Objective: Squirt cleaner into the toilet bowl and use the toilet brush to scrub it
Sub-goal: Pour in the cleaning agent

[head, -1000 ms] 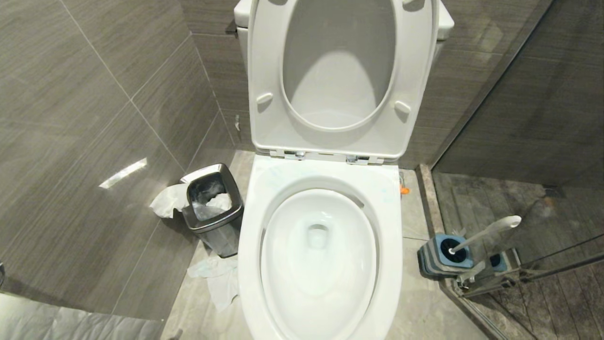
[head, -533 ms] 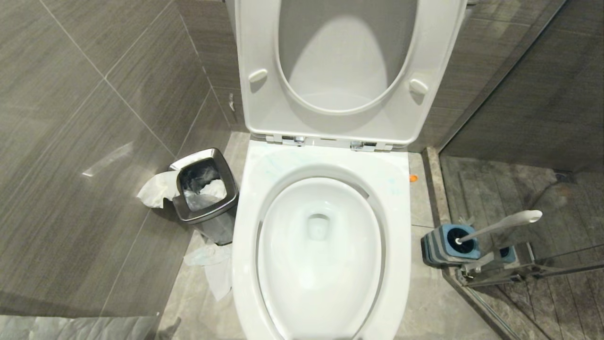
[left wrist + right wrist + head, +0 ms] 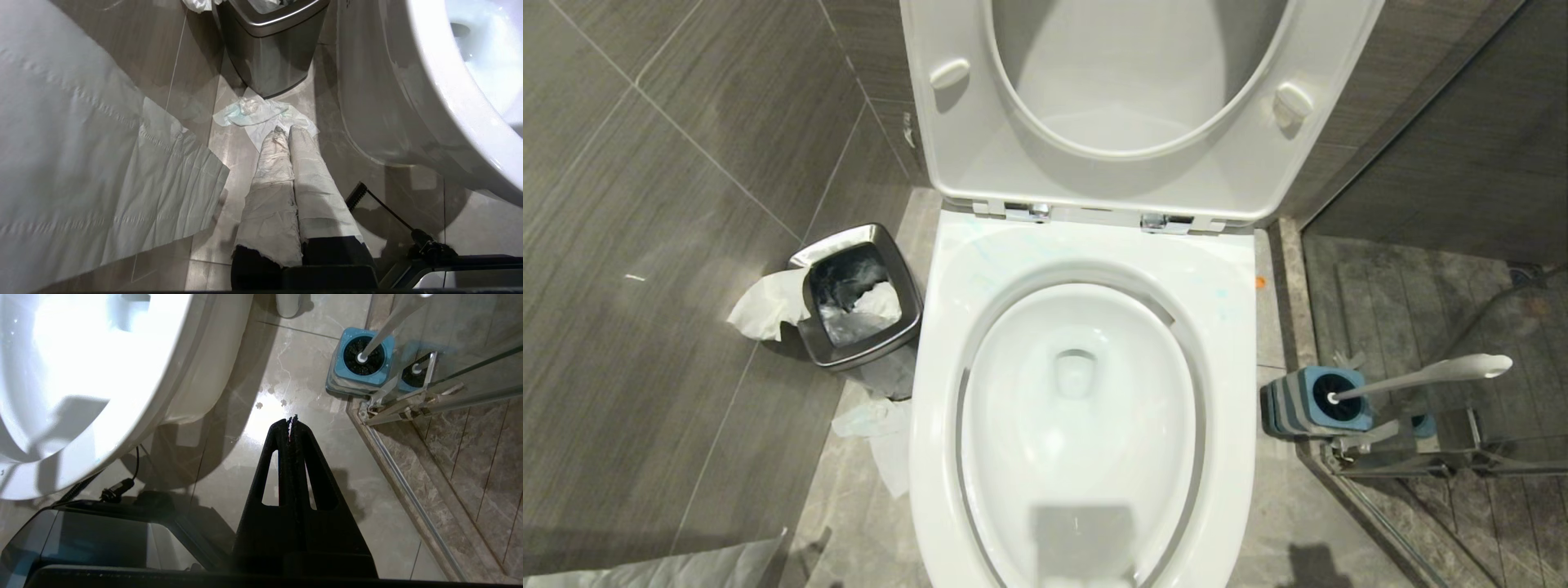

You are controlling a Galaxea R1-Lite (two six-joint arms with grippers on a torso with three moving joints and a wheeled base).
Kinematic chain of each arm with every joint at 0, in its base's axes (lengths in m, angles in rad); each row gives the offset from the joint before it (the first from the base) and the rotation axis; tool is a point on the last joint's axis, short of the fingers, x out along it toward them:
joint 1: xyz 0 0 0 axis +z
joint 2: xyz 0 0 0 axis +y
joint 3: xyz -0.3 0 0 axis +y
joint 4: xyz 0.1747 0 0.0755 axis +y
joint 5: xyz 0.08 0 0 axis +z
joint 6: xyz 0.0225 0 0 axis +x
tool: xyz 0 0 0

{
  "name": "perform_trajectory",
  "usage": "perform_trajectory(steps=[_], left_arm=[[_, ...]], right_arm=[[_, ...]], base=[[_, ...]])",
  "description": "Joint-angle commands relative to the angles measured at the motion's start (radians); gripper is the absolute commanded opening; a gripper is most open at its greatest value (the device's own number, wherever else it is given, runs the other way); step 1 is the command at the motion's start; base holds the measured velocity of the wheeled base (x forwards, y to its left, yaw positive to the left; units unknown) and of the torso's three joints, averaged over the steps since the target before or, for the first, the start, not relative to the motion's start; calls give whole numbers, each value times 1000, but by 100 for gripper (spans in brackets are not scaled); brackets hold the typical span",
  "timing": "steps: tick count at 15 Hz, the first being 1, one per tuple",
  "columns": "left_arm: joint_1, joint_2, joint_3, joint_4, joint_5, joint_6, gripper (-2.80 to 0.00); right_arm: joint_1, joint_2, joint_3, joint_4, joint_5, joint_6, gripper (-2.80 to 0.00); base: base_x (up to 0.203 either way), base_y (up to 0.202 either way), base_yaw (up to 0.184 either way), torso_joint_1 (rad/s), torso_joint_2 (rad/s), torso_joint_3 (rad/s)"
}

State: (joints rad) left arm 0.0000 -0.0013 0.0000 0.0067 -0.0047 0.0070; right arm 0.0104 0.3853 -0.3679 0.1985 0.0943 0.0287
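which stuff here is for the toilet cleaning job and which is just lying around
For the job:
- white ceramic toilet bowl
- white-handled toilet brush in blue-and-grey striped holder

Lying about:
- small steel bin
- crumpled white tissue on the floor

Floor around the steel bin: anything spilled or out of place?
Yes. Crumpled tissue lies on the floor between the bin and the toilet bowl, and another wad hangs over the bin's rim, though it isn't full.
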Motion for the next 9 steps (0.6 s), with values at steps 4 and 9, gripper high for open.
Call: perform_trajectory(steps=[4,9], left_arm=[[0,1,2,0,0,1,-280],[0,1,2,0,0,1,-280]], right_arm=[[0,-3,0,2,1,0,-280],[0,-3,1,4,1,0,-280]], base=[[0,0,0,0,2,-196],[0,0,0,2,1,-201]])
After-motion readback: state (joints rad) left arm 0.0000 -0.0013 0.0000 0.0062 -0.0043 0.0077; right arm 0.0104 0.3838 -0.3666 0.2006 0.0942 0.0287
